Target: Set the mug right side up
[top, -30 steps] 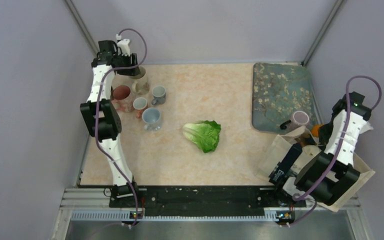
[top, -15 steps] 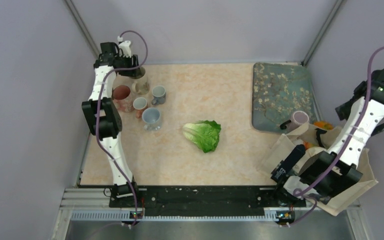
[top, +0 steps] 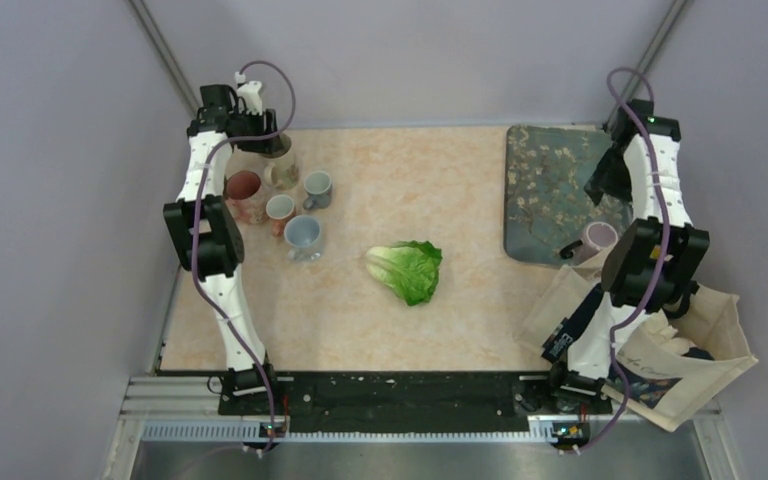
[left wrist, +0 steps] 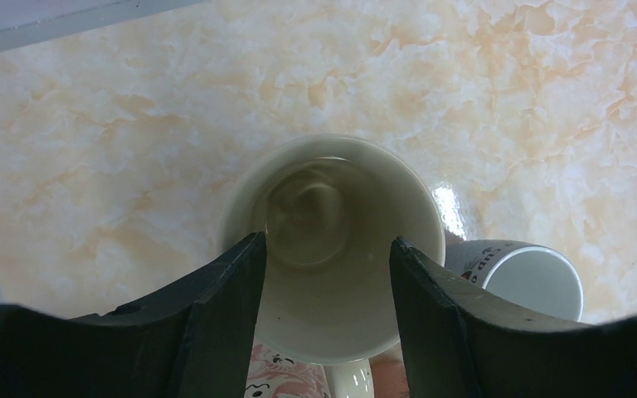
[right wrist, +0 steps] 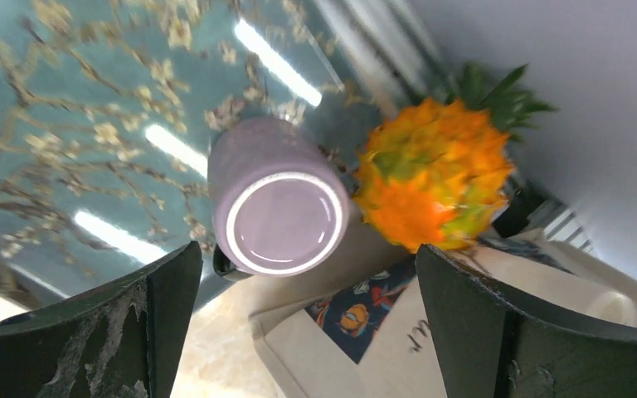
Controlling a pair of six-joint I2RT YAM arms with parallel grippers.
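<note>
The lilac mug stands upside down on the near right corner of the blue flowered mat, at the right side of the worktop. In the right wrist view its flat base faces the camera. An orange toy pineapple with green leaves lies just beside it, at the mouth of a cloth bag.

The right end effector hangs over the mat, to the far side of the mug. Its 2 fingers are spread wide, with nothing between them, and the mug shows in the gap below, clear of both.

At the far left corner, the left end effector is above a cream cup that stands mouth up. Its fingers are apart, 1 over each side of the rim. Whether they touch the cup I cannot tell. A white cup lies just beside the cream one.

3 more cups are grouped on the left of the worktop: a maroon one, a small pink one and a pale blue one. A head of lettuce lies near the middle, well apart from both groups.
</note>
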